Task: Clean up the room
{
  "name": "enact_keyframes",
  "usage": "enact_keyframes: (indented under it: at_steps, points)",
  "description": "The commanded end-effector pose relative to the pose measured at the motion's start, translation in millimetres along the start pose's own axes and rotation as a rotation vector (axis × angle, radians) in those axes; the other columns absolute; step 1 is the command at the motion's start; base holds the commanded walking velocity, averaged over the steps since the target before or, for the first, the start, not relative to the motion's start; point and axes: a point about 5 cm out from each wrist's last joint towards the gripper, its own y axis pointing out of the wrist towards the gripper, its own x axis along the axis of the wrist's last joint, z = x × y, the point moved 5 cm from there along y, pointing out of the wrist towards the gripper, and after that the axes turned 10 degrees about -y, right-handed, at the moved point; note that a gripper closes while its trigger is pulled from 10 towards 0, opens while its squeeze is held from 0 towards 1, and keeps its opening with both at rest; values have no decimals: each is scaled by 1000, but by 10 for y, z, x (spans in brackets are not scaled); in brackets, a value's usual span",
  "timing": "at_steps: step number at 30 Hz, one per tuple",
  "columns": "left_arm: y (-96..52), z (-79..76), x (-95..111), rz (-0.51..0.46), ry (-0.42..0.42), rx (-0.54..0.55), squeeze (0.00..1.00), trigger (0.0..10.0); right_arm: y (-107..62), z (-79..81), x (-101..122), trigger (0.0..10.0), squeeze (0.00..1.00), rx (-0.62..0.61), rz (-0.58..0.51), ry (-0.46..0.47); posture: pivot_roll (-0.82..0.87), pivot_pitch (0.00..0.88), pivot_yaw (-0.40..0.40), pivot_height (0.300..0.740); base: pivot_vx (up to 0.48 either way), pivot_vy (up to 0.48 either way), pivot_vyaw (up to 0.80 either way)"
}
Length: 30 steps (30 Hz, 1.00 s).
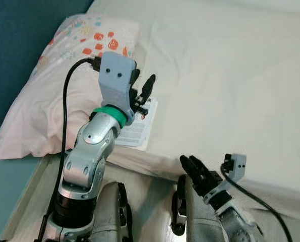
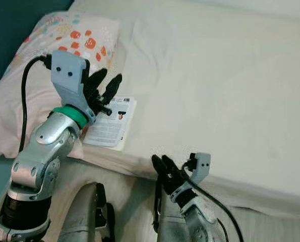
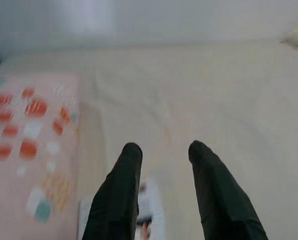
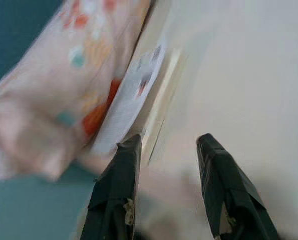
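reaching over the cream-sheeted bed (image 1: 230, 75), our left gripper (image 2: 105, 85) hovers with fingers apart and empty, high above the thick white printed book (image 2: 112, 126). book lies flat near the bed's edge, touching the pale pink pillow with orange and teal patches (image 1: 54, 75). our right gripper (image 1: 197, 171) sits low by the bed edge, fingers spread, holding nothing. we'd judge the step is picking up the book: come down at its free edge away from the pillow, slide one finger under, then pinch.
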Motion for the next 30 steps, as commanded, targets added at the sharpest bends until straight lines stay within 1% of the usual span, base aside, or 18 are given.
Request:
enact_keyframes:
  at_steps: [1,2,3,4,5,6,7,8,9,10,12,19,23,30]
  points:
    - [-63,160,-233,75,-15,51,0,10000,60,-18,187,10000,0,-61,-69,-82,-136,137,97,618,0,0,0]
    - [-63,160,-233,75,-15,51,0,10000,60,-18,187,10000,0,-61,-69,-82,-136,137,97,618,0,0,0]
    - [-128,273,-401,131,-37,87,0,10000,144,-1,346,10000,0,-81,-121,-117,-138,126,97,618,0,0,0]
    - [-128,273,-401,131,-37,87,0,10000,144,-1,346,10000,0,-81,-121,-117,-138,126,97,618,0,0,0]
    - [-253,470,-671,208,-58,158,0,10000,274,4,570,10000,0,-113,-166,-225,-129,110,86,618,0,0,0]
    - [-253,470,-671,208,-58,158,0,10000,274,4,570,10000,0,-113,-166,-225,-129,110,86,618,0,0,0]
    - [-287,521,-731,223,-58,178,0,10000,307,-5,616,10000,0,-123,-172,-249,-129,110,86,618,0,0,0]
    - [-287,521,-731,223,-58,178,0,10000,307,-5,616,10000,0,-123,-172,-249,-129,110,86,618,0,0,0]
    - [-293,556,-765,220,-52,198,0,10000,357,-49,648,10000,0,-141,-172,-292,-115,95,69,622,0,0,0]
    - [-293,556,-765,220,-52,198,0,10000,357,-49,648,10000,0,-141,-172,-292,-115,95,69,622,0,0,0]
    - [-261,547,-749,202,-48,201,0,10000,406,-83,659,10000,0,-151,-163,-328,-113,86,63,637,0,0,0]
    - [-186,463,-735,184,-47,175,0,10000,457,-82,665,10000,0,-158,-168,-334,-120,70,63,657,0,0,0]
    - [-148,408,-761,179,-50,157,0,10000,458,-101,623,10000,0,-177,-159,-337,-126,63,66,681,0,0,0]
    - [-127,385,-788,177,-56,151,0,10000,468,-127,609,10000,0,-186,-155,-344,-126,62,64,706,0,0,0]
